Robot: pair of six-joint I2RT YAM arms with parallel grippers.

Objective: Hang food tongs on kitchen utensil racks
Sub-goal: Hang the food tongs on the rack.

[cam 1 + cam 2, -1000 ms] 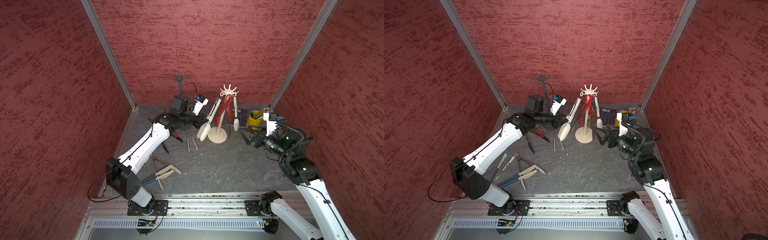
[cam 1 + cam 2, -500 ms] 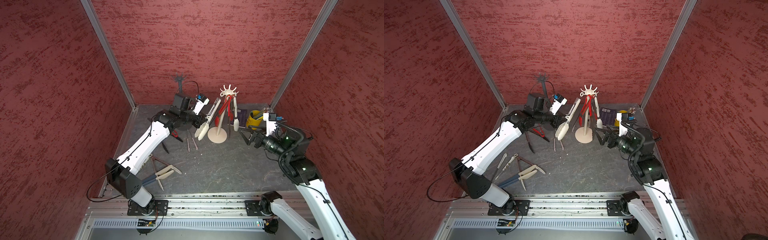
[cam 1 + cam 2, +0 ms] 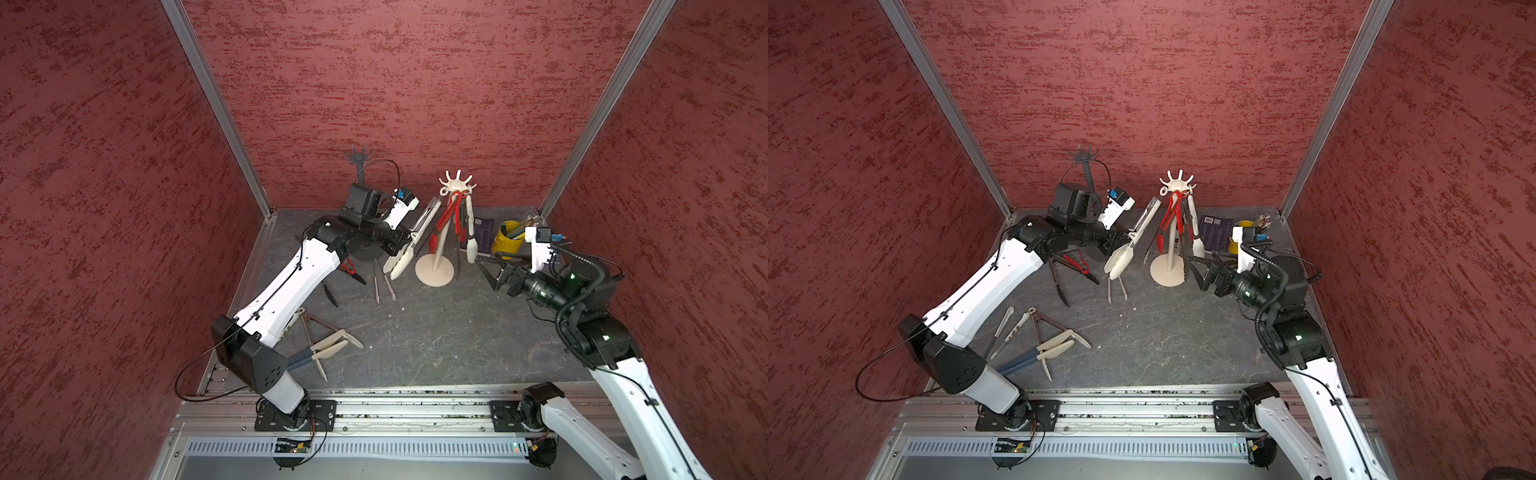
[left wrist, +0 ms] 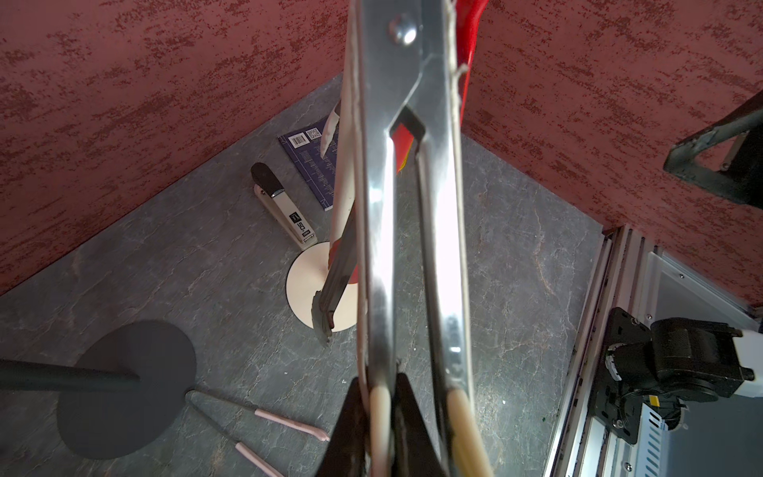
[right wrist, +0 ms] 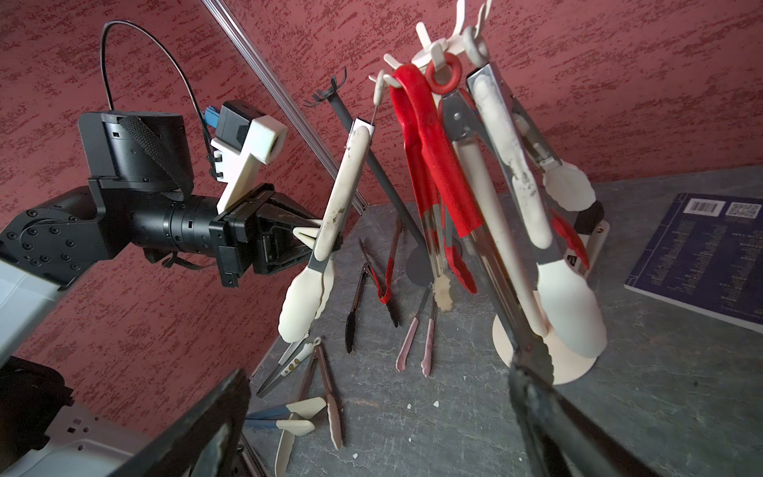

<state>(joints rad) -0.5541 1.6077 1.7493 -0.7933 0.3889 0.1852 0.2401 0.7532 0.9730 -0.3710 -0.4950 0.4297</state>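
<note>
My left gripper (image 3: 409, 245) (image 3: 1125, 245) (image 4: 379, 384) (image 5: 326, 237) is shut on one arm of cream-white food tongs (image 3: 428, 214) (image 5: 347, 177), held tilted in the air. Their top loop is at a hook of the cream-white rack (image 3: 457, 185) (image 3: 1177, 183); whether it is hooked on I cannot tell. Red tongs (image 5: 433, 157) and white-handled tongs (image 5: 508, 165) hang from that rack. The dark grey rack (image 3: 358, 157) (image 4: 124, 384) stands behind my left wrist. My right gripper (image 3: 484, 272) (image 5: 380, 384) is open and holds nothing, just right of the cream rack's base.
On the table lie pink-tipped tongs (image 3: 384, 289), black and red tongs (image 3: 351, 270) and a heap of cream, brown and blue tongs (image 3: 328, 345). A yellow cup (image 3: 505, 241), a dark blue book (image 5: 702, 256) and a stapler (image 4: 285, 206) sit at the back right.
My left arm has shifted a little with the cream-white tongs; their lower heads have swung slightly away from the cream rack. The right arm has not moved.
</note>
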